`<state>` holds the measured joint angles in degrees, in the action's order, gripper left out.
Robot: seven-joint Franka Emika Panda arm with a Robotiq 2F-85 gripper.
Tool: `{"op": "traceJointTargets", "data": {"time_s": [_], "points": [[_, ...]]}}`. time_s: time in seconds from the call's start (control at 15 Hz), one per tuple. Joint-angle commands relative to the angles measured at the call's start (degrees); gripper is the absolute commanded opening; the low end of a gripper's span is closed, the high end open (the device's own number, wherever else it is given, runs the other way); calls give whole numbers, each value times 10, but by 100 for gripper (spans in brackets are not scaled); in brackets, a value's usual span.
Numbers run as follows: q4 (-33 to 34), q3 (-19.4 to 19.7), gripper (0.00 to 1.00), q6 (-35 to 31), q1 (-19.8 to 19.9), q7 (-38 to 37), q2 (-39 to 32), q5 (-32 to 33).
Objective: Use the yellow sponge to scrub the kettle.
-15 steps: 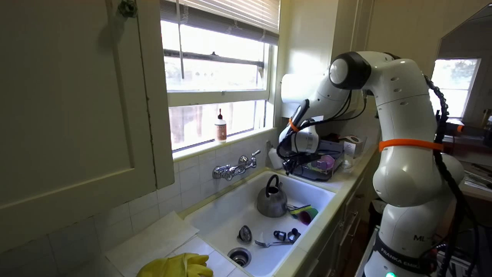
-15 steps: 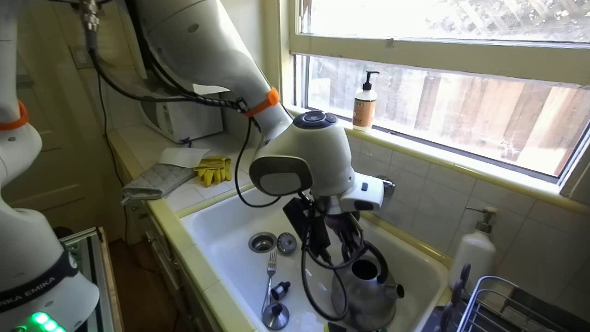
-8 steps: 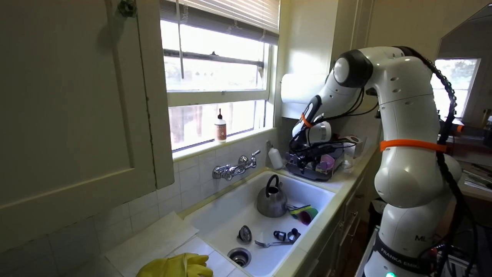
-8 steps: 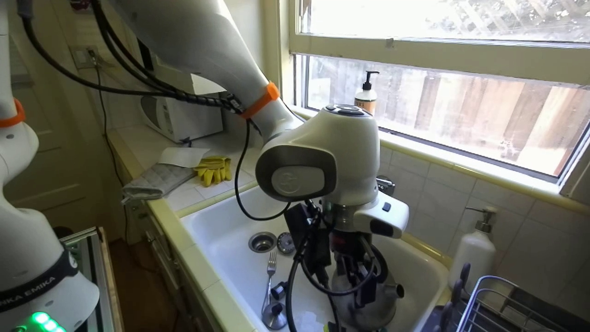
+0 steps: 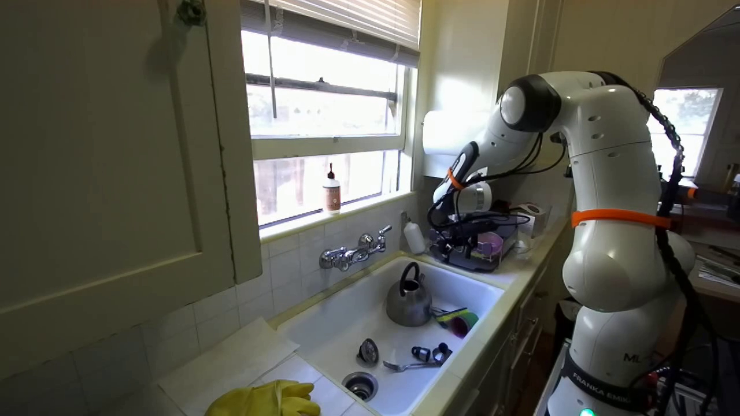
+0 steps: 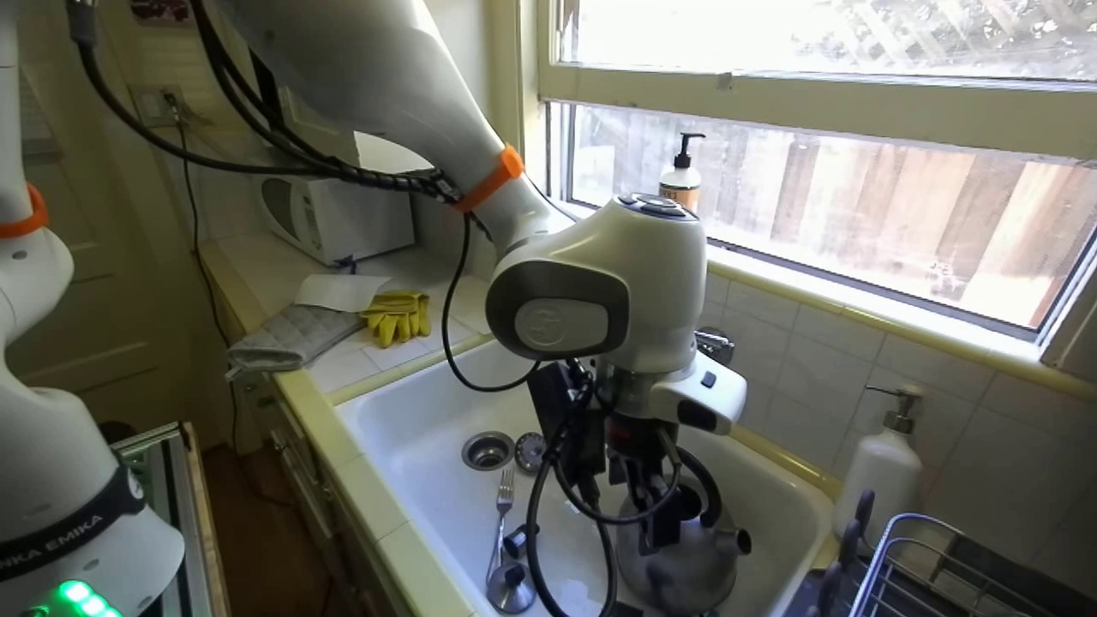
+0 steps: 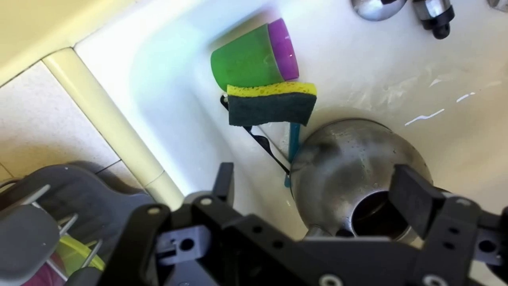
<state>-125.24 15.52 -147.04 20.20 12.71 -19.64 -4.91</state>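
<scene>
The yellow sponge (image 7: 272, 90), with a dark scouring face, lies against or over the green cup's side in the wrist view; in an exterior view the sponge (image 5: 451, 315) shows beyond the kettle. Close by it in the sink stands the silver kettle (image 7: 349, 159), upright and lidless, its black handle arched up in both exterior views. My gripper (image 7: 313, 174) is open, jaws spread wide, nothing held. It points down from above the sink's dish-rack end; in the wrist view one finger overlaps the kettle's opening, and the sponge lies beyond the fingertips. Whether the fingers touch the kettle cannot be told.
A green cup (image 7: 246, 59) nested with a purple one (image 7: 283, 49) and thin utensils (image 7: 264, 143) lie around the sponge. A fork (image 5: 404, 366) and strainer (image 5: 368, 351) are in the sink. A dish rack (image 6: 943, 566), soap bottle (image 6: 878, 463) and faucet (image 5: 355, 254) border it.
The hand has swung toward the dish rack and tipped to point more straight down, then shifted slightly back and up in the last half second. The kettle and sponge have not visibly moved.
</scene>
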Motion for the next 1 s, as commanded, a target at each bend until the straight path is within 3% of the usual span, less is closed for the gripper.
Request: {"op": "traceJointTargets", "data": {"time_s": [0.0,0.13,0.33,0.67,0.93], "points": [[0,-6,100,1,6,-4,1,5],[-2,3,100,-10,-5,-29,-11,21],[-4,-7,100,-9,-3,-60,-45,-2],[12,-48,100,-33,32,-83,-113,-101],[22,-79,100,-121,66,-81,-160,-168]]}}
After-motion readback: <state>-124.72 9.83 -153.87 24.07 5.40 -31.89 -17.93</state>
